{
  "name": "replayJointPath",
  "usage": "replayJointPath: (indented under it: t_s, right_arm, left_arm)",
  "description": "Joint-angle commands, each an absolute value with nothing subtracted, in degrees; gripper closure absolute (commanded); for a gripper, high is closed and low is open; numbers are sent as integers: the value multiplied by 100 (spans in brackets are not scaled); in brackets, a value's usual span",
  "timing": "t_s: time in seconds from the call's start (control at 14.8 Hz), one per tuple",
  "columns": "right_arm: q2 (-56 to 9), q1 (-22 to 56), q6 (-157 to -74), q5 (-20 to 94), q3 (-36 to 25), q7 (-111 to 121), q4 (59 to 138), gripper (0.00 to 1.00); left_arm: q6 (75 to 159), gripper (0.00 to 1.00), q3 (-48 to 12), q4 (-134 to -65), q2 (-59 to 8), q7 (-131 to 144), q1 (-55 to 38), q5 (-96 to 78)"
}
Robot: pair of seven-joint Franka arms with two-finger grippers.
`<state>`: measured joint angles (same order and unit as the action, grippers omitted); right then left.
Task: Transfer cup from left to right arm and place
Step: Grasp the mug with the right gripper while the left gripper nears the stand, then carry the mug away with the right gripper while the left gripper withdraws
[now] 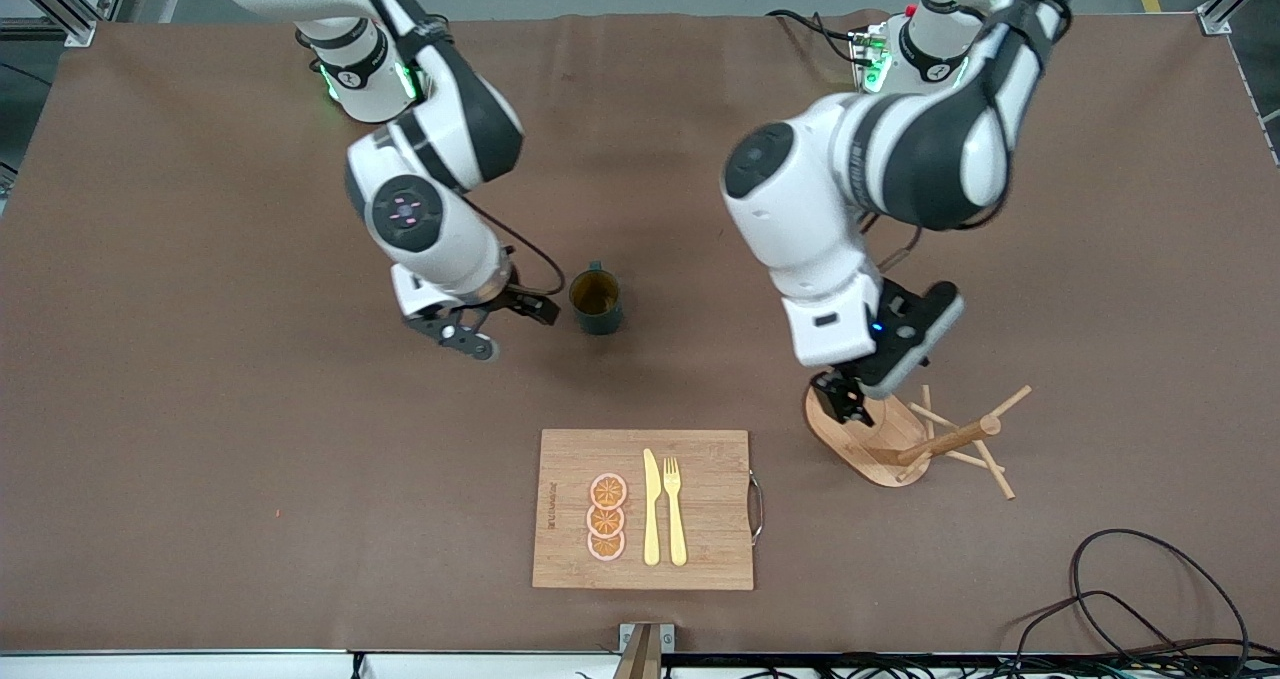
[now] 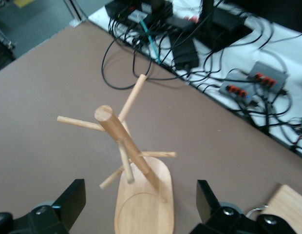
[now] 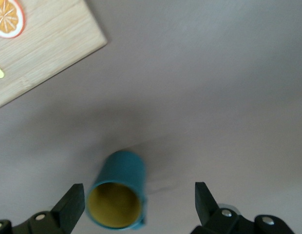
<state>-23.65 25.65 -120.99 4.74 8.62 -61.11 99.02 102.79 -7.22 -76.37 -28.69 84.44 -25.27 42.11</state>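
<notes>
Cup [image 1: 596, 302] below open right hand [image 1: 497, 326]

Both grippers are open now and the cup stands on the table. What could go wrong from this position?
1. The right gripper is open well above the cup; an off-centre descent could knock the upright cup over.
2. The left gripper hangs open just over the wooden peg rack; lowering could strike its pegs or tip it.
3. The cup is nearly as wide as the right gripper's opening, so an off-centre close may slip.
</notes>
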Motion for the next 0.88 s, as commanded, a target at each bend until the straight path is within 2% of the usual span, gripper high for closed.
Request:
replayJointPath:
  t_s: [0.0, 0.14, 0.27, 0.34, 0.54, 0.81]
  right_arm:
    - [-2846, 2882, -12637, 562, 809, -7125, 9730, 0]
    - [-3180, 3005, -12840, 571, 809, -7434, 9511, 0]
    - [-3470, 3102, -12867, 554, 800, -7707, 9274, 0]
    - [-3585, 3155, -12867, 554, 809, -7743, 9194, 4]
    - [-3639, 3217, -12885, 580, 809, -7804, 9176, 15]
    - [-3691, 3261, -12982, 571, 809, -7989, 9167, 16]
  left_arm:
    - [10484, 0, -773, -7603, -2848, 8078, -2199, 3790]
    - [10967, 0, -773, -7603, -2839, 8042, -1943, 3368]
    - [11021, 0, -834, -7603, -2778, 7676, -1671, 2929]
    - [11021, 0, -844, -7603, -2708, 7325, -1574, 2622]
    - [11021, 0, -844, -7559, -2471, 6401, -1144, 1795]
    - [10951, 0, -773, -7576, -2137, 5582, -1029, 1670]
